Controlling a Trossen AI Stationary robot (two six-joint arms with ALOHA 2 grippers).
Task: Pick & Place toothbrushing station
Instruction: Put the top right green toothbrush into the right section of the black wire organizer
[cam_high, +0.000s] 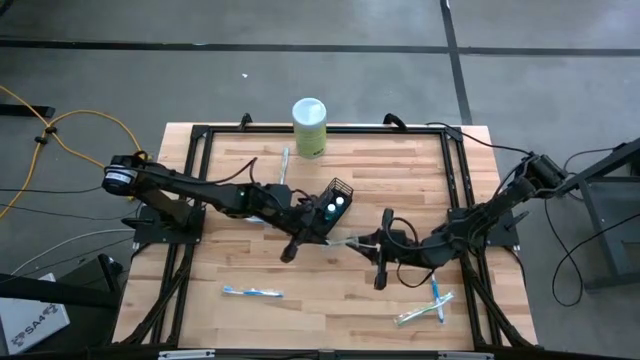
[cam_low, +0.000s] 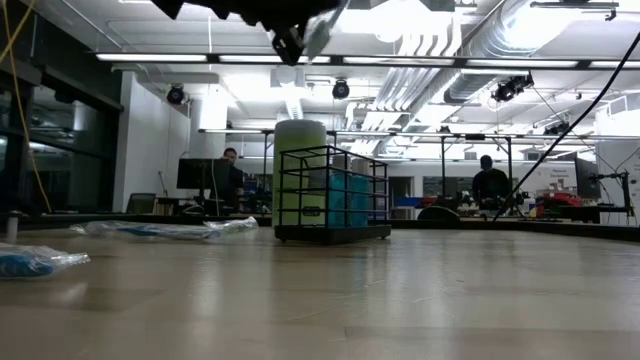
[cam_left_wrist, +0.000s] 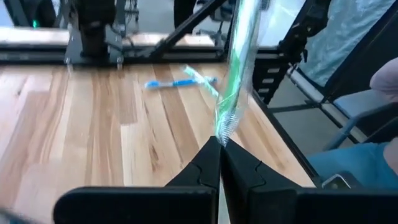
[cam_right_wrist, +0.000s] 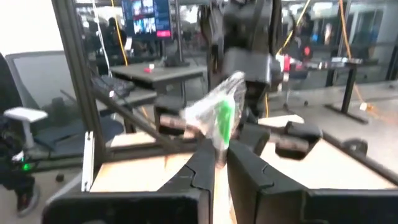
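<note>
A green toothbrush in a clear wrapper (cam_high: 350, 240) hangs above the table's middle between both grippers. My left gripper (cam_high: 328, 237) is shut on one end, my right gripper (cam_high: 368, 242) on the other. Just beyond them, the black wire-mesh holder (cam_high: 338, 200) stands on its base on the wood, with teal white-capped tubes (cam_high: 333, 207) upright inside. In the low view the holder (cam_low: 333, 195) stands clear beneath the raised gripper (cam_low: 290, 42). My left gripper pinches the wrapped toothbrush at its bristle end (cam_left_wrist: 224, 127) between the tips of its two fingers. The brush runs on straight ahead of the fingers, clear of the table. My right gripper pinches the wrapper near the brush's other end (cam_right_wrist: 219, 127) between its two fingers, coming in level from the table's right. The brush is lifted clear.
A pale green canister with a white lid (cam_high: 309, 125) stands at the far edge. More wrapped toothbrushes lie on the wood: one near the far left (cam_high: 284, 165), a blue one at the near left (cam_high: 252, 292), a pair at the near right (cam_high: 428, 306). People sit beyond the table (cam_low: 230, 165).
</note>
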